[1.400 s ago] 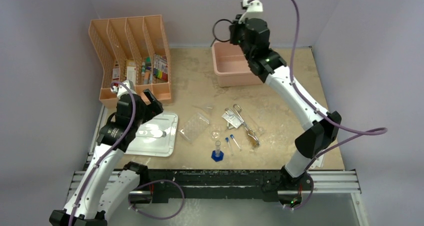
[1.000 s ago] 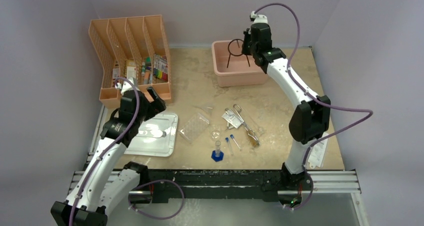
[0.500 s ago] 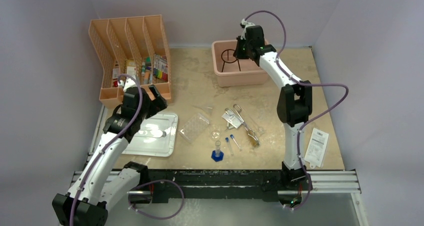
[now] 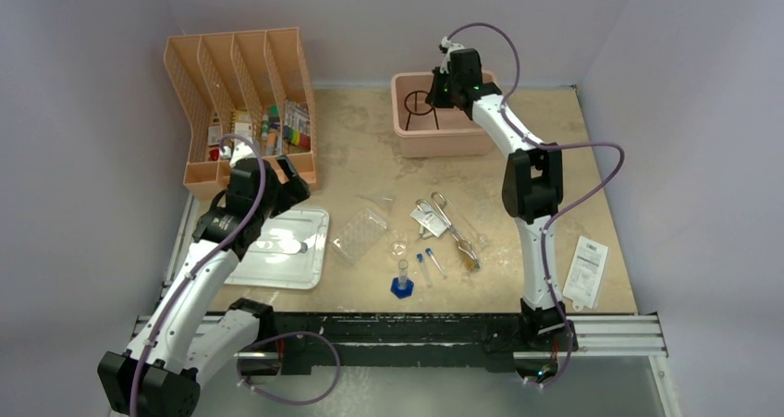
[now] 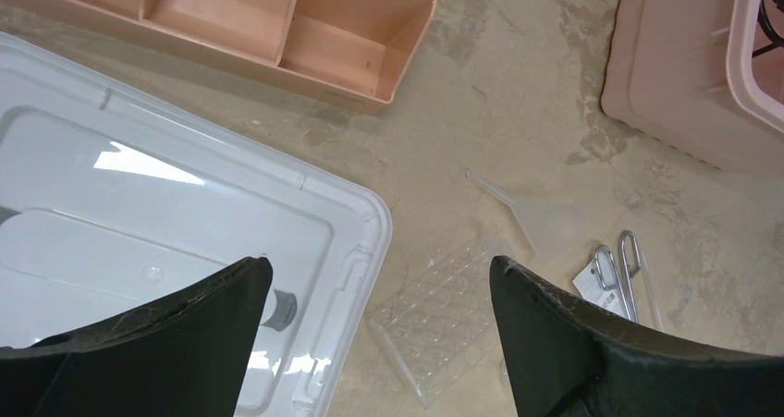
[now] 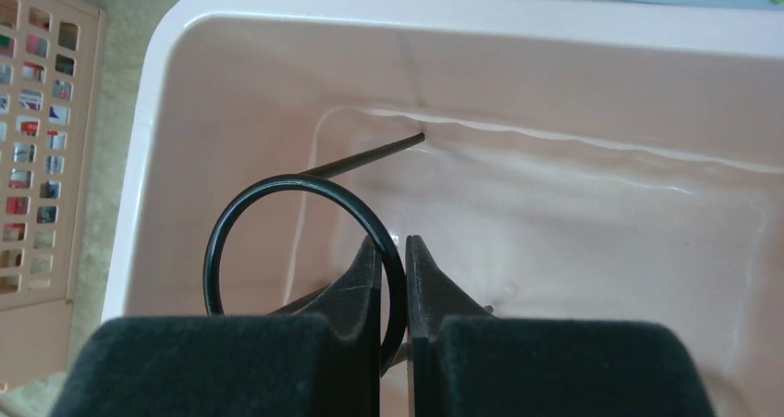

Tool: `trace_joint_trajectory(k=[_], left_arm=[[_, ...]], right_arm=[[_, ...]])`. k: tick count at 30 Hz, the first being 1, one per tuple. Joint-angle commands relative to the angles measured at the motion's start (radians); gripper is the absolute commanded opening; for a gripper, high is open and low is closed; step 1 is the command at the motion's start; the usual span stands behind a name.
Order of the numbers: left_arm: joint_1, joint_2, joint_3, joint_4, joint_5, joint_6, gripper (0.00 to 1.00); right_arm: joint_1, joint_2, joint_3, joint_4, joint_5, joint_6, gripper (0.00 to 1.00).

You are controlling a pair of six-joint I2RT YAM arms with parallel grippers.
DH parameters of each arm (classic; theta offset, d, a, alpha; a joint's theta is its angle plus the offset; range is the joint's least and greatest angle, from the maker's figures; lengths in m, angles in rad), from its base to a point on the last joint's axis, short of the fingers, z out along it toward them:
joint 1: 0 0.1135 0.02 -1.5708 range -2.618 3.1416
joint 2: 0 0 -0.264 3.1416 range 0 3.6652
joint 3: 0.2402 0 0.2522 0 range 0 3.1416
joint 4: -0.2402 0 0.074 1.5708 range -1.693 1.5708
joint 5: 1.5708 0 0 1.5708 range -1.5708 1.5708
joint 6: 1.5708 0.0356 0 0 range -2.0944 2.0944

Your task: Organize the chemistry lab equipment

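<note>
Left hand (image 5: 377, 274): fingers wide apart, empty, above the white lid (image 5: 139, 214) at the bench's near-left edge.
Mid-bench: blue-based clear cylinder (image 4: 401, 283), metal tongs (image 4: 442, 214).
Right hand (image 6: 393, 251): clamped on the black wire ring tripod (image 6: 296, 183), legs inside the pink bin (image 6: 462, 15) at the far edge.

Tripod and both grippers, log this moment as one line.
right gripper: shut on black wire ring tripod, inside pink bin | left gripper: open, empty, over white lid edge
</note>
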Motion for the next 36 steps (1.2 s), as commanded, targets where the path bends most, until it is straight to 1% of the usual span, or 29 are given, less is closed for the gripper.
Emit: trace_joint_trajectory(k=[1,3,5,7,15,18,19,20,22,26,30,33,36], left_arm=[[-0.004,-0.002,0.038,0.053,-0.014,0.027,0.89],[-0.004,-0.003,0.035,0.053,-0.01,0.029,0.89],[-0.004,-0.005,0.036,0.052,-0.008,0.033,0.89],[-0.004,-0.009,0.038,0.051,-0.007,0.039,0.89],[-0.004,-0.03,0.057,0.031,-0.007,0.056,0.89],[-0.004,-0.041,0.066,0.018,0.003,0.062,0.89],[-0.004,-0.046,0.07,0.017,0.011,0.066,0.89],[-0.004,-0.051,0.069,0.015,0.019,0.07,0.9],[-0.004,-0.062,0.07,0.013,0.036,0.079,0.9],[-0.004,-0.083,0.067,0.009,0.077,0.094,0.9],[-0.004,-0.09,0.059,0.017,0.109,0.102,0.9],[-0.004,-0.085,0.057,0.028,0.138,0.103,0.9],[-0.004,-0.076,0.052,0.048,0.158,0.101,0.9]], right_arm=[[-0.005,-0.004,0.088,0.075,0.009,0.026,0.01],[-0.006,-0.001,0.097,0.075,0.012,0.031,0.1],[-0.006,-0.003,0.105,0.075,0.013,0.037,0.23],[-0.005,-0.012,0.109,0.071,0.015,0.047,0.34],[-0.005,-0.12,0.103,0.033,0.044,0.065,0.53],[-0.005,-0.192,0.077,-0.007,0.073,0.064,0.59],[-0.006,-0.239,0.054,-0.014,0.092,0.064,0.61],[-0.005,-0.264,0.02,-0.016,0.109,0.063,0.61],[-0.004,-0.373,-0.074,-0.004,0.117,0.058,0.64],[0.0,-0.564,-0.327,0.018,0.114,0.068,0.65],[0.024,-0.731,-0.53,-0.001,0.133,0.077,0.66],[0.072,-0.824,-0.67,-0.029,0.191,0.059,0.66],[0.124,-0.863,-0.767,-0.106,0.26,0.037,0.67]])
